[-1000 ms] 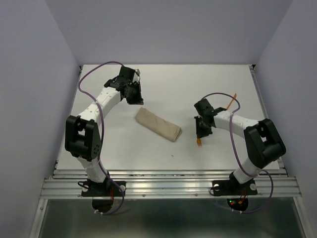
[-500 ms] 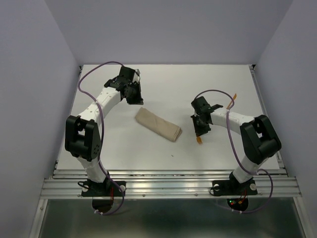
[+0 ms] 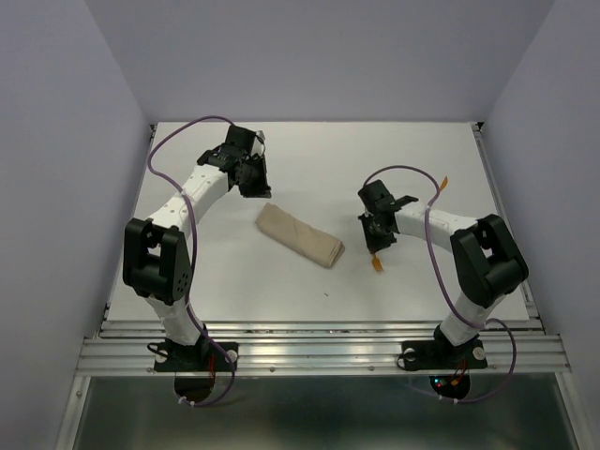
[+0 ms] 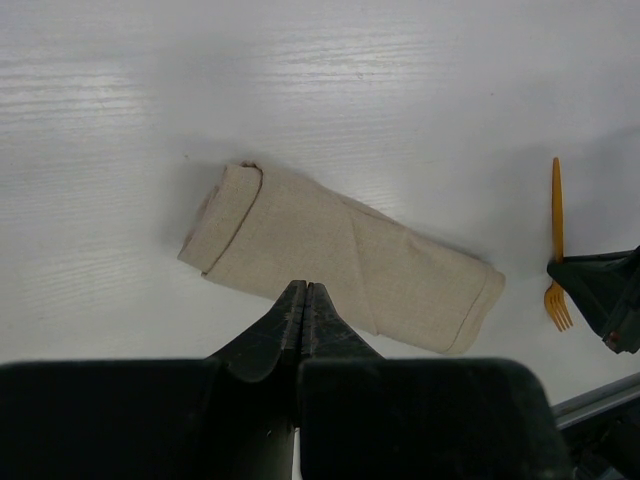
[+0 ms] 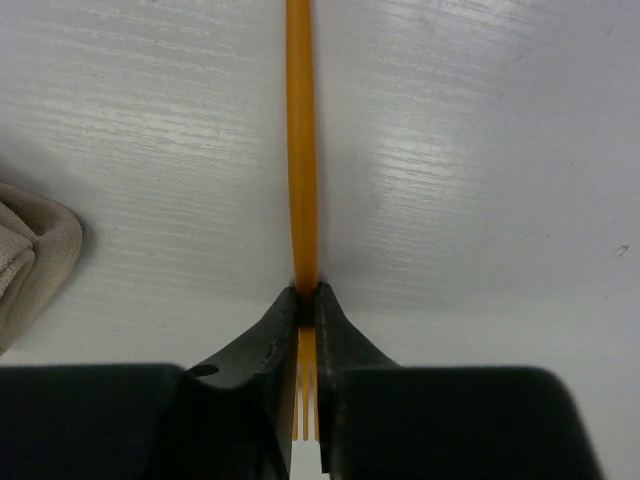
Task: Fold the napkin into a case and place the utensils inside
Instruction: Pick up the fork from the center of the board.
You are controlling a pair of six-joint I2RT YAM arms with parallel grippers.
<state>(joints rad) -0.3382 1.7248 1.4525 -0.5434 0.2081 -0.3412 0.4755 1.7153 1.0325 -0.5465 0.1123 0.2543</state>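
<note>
So the right gripper (image 5: 307,300) is pinched on the fork (image 5: 301,150) near its tines, and the case (image 3: 300,236) lies just left, long axis slanting toward it.

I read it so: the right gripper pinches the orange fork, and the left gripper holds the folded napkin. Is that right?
Not quite. The left gripper holds nothing: in the left wrist view its jaws are shut empty, clear of the folded napkin. The right gripper does pinch the orange fork.
</note>
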